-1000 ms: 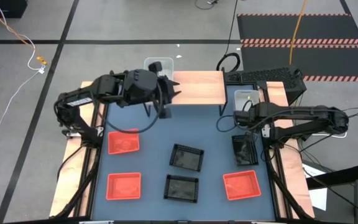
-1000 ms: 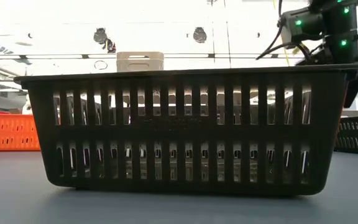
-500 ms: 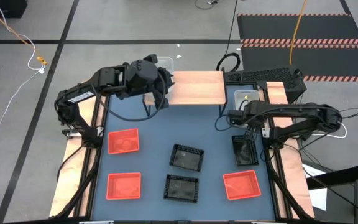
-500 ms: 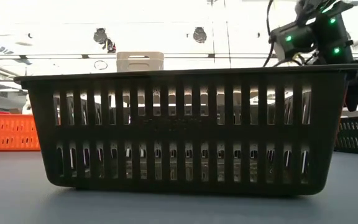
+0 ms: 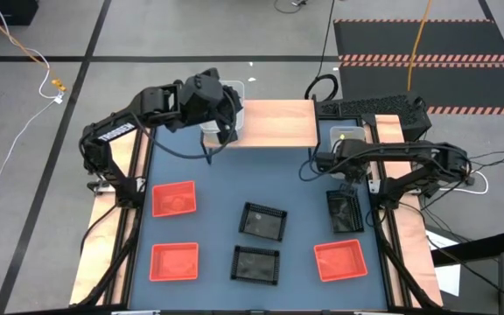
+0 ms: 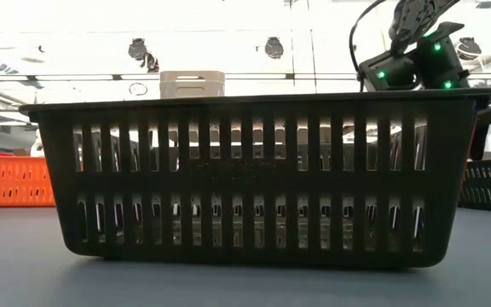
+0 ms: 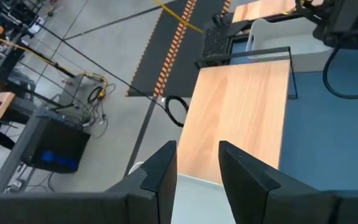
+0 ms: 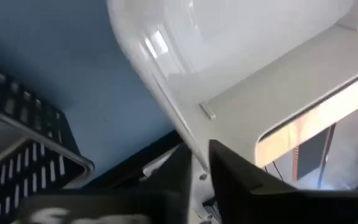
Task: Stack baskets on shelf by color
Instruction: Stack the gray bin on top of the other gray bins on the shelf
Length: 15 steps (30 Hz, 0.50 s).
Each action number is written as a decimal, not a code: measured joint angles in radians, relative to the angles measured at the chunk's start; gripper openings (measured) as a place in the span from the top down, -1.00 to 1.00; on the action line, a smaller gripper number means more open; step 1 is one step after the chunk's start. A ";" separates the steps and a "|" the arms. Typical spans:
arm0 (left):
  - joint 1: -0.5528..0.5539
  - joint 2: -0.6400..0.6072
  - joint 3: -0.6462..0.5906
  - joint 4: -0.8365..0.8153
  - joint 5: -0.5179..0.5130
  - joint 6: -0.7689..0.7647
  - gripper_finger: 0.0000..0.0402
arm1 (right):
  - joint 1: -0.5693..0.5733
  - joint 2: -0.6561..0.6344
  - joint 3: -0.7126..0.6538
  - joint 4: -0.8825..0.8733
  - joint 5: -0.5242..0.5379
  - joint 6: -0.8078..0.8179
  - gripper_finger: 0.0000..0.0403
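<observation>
One blue-grey tabletop carries everything, smooth and matte. Ahead of the left pincer runs the shelf, a flat pale-wood board with bare grain, nothing on the stretch in sight. Three red baskets and three black baskets lie scattered on the tabletop, well apart from the left pincer. One black basket sits just beside the right pincer. All are small open rectangular bins with slotted plastic walls.

Of two white baskets, only the right one is in hand. The left white basket, glossy and smooth-walled, sits under the left pincer at the shelf's end. That pincer stands half spread with nothing between its fingers. I judge this basket is already set down at the board's end.

The right white basket lies against the right pincer, whose fingers are drawn close on its thin rim, pinching it. A rim grip suits a light bin, since the wall is narrow enough to clamp.
</observation>
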 joint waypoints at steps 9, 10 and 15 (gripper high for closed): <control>-0.002 -0.001 0.000 -0.108 -0.064 -0.003 0.39 | -0.003 -0.037 0.038 -0.142 -0.008 0.086 0.99; -0.002 -0.001 0.000 -0.112 -0.074 -0.003 0.39 | -0.003 -0.047 0.055 -0.172 0.003 0.106 0.99; -0.001 -0.001 0.000 -0.114 -0.087 0.013 0.39 | 0.002 -0.126 0.175 -0.187 0.012 0.155 0.99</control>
